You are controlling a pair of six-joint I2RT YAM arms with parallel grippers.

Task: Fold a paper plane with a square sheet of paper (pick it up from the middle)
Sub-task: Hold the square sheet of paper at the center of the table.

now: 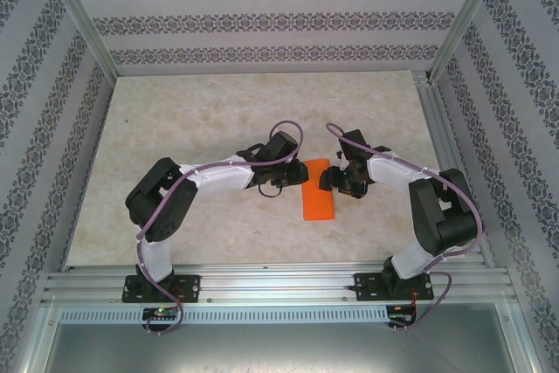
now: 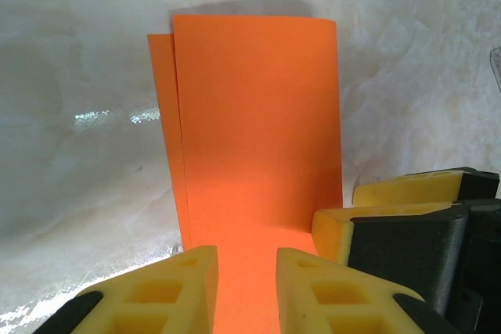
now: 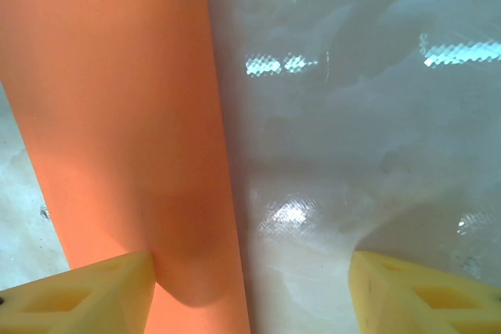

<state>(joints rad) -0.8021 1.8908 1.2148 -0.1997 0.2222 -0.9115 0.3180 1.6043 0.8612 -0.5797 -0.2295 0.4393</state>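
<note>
The square sheet of paper [image 1: 318, 196] lies on the table folded into a narrow orange rectangle, between the two arms. In the left wrist view the paper [image 2: 258, 131] shows two layers, the lower one sticking out a little at the left. My left gripper [image 2: 246, 257] hovers low over its left edge, open only narrowly, with orange paper showing through the gap. The right gripper's yellow fingers [image 2: 344, 232] sit at the sheet's right edge. My right gripper [image 3: 250, 263] is open wide; its left finger rests over the paper [image 3: 117, 115], its right finger over bare table.
The marbled beige table [image 1: 218, 120] is ringed by patterned walls and aluminium posts. A metal rail [image 1: 279, 286] carrying both arm bases runs along the near edge. Both grippers [image 1: 293, 176] [image 1: 336, 179] stand close together on either side of the sheet.
</note>
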